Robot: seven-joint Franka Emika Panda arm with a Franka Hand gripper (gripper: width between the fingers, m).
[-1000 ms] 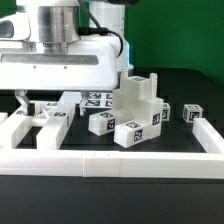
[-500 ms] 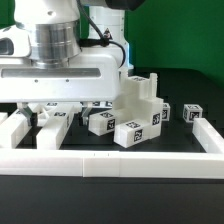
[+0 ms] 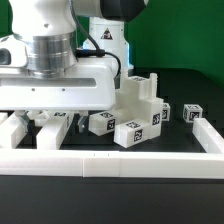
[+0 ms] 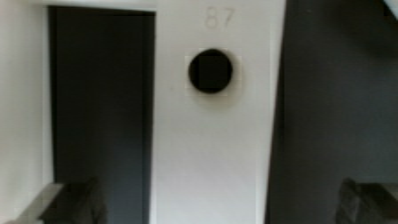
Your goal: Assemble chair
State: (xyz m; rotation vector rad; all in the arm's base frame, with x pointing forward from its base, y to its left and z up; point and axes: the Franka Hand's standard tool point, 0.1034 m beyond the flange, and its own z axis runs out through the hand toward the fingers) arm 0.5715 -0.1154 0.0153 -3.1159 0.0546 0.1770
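At the exterior view's left, the gripper [image 4: 217, 205] is coming down over a loose slotted panel [image 3: 30, 135] that is lying flat just inside the border rail [image 3: 110, 163]. Over the last second the hand has been sinking, so it is now hanging low above the panel. In the wrist view the fingers [image 4: 71, 200] are standing wide apart with nothing between them but the panel's right-hand side bar, the one carrying a round hole [image 4: 210, 70] (dark strips are running along either side of it). I judge this to be the approach to a pick, with the jaws lining up to straddle that bar; whether they are already level with it is hard to tell.

Toward the middle, the chair body [image 3: 138, 110], already joined from several tagged pieces, is standing upright and apart from the hand. Farther to the exterior view's right, a small tagged cube is sitting alone near the rail, still waiting to be fitted.
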